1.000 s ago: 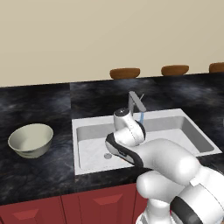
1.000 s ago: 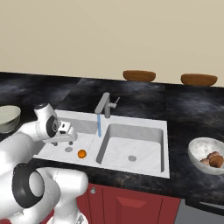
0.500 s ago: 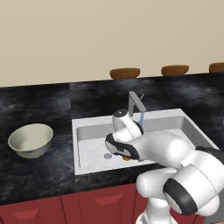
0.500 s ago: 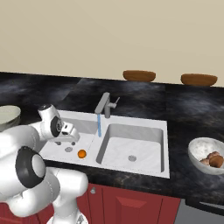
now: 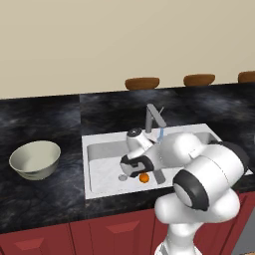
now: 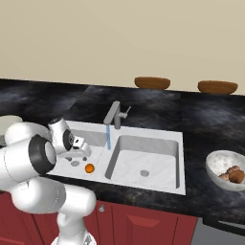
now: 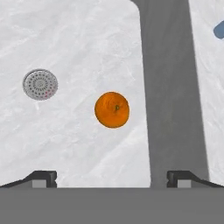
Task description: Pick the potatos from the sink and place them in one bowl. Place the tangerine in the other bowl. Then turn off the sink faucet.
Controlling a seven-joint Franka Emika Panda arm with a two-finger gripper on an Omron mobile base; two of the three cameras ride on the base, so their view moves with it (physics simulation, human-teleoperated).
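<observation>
The tangerine [image 7: 112, 109] lies on the floor of the left basin of the sink [image 5: 95, 149], beside the round drain [image 7: 40, 84]. My gripper [image 7: 111, 179] hangs open straight above it, fingertips [image 7: 43, 177] spread wide on either side and touching nothing. The hand [image 5: 131, 166] is still high over that basin, above the tangerine [image 5: 144, 178]. The potatos [image 6: 231, 174] rest in a grey bowl [image 6: 216, 163] on the right counter. The other bowl [image 5: 35, 159], pale cream-green, stands on the left counter. The sink faucet [image 6: 115, 115] pours a blue stream [image 6: 108, 137].
A grey divider [image 7: 173, 87] separates the two basins, right of the tangerine. The right basin [image 6: 144, 165] holds just its drain. Flat brown ovals [image 6: 152, 83] sit on the ledge behind the dark counter. Red cabinet fronts run below.
The arm has moved further across the left basin, and the hand has dropped lower and nearer the tangerine. Its fingers have stayed open.
</observation>
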